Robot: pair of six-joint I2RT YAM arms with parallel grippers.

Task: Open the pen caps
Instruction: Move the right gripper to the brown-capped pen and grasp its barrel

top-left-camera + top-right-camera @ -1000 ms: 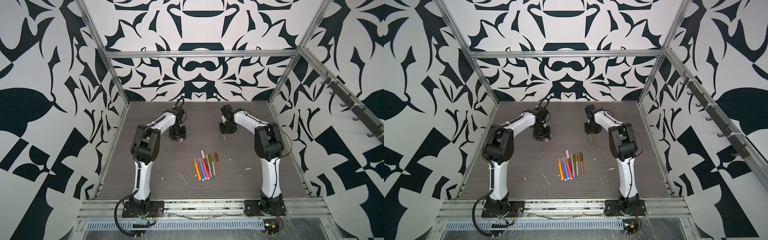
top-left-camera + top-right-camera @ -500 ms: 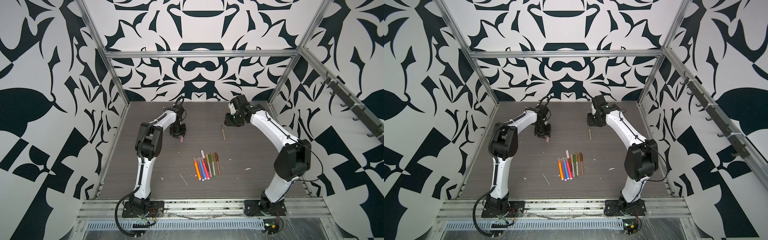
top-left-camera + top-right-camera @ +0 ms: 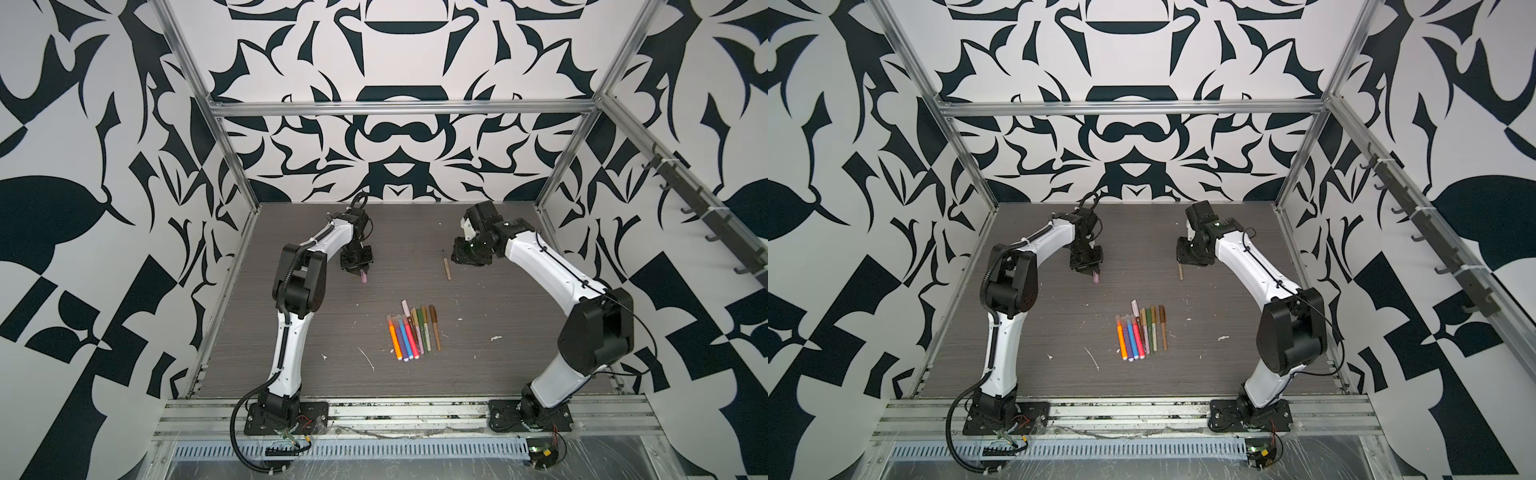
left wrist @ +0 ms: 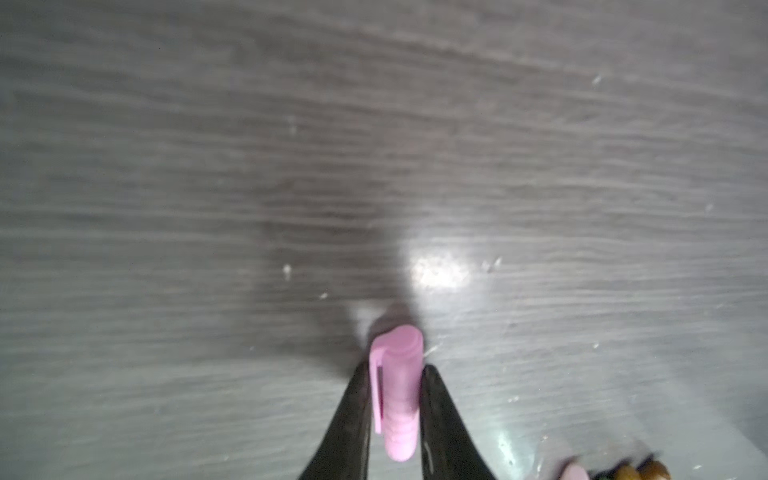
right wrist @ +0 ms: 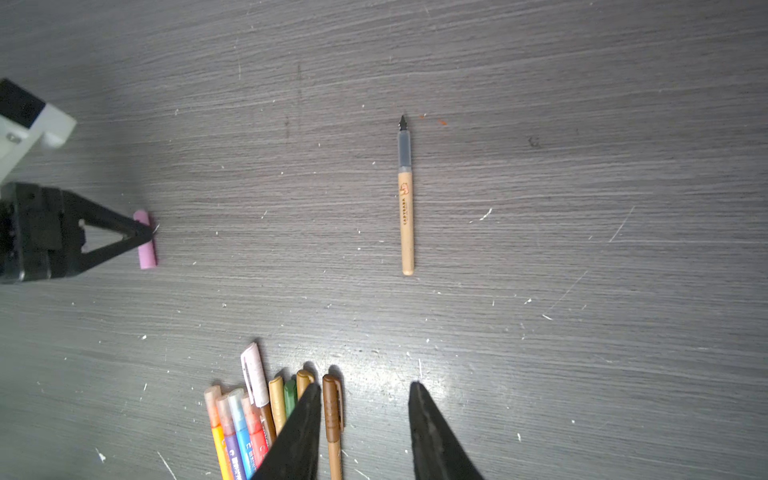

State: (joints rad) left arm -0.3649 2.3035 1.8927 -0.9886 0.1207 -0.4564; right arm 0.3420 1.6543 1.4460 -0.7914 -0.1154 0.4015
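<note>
pink cap (image 4: pixel 397 390): between the left gripper's tips, one end poking past them
left gripper (image 4: pixel 395 370): clamped on the cap's sides
right gripper (image 5: pixel 365 388): jaws apart, empty; uncapped tan pen (image 5: pixel 406 216) well apart

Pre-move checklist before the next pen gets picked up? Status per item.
1. Pink cap secured: ok. The left gripper has fingers against both of its sides.
2. Cap clear of the tabletop: cannot tell. It sits very low.
3. Left gripper free for the next pen: not ok, it holds the cap.
4. Right gripper open and empty: ok.
5. Tan pen uncapped and parked: ok. Its nib is bare, and it lies flat, apart from both grippers.
6. Row of pens capped and reachable: ok. Caps show in the right wrist view, and nothing lies on the row.
</note>
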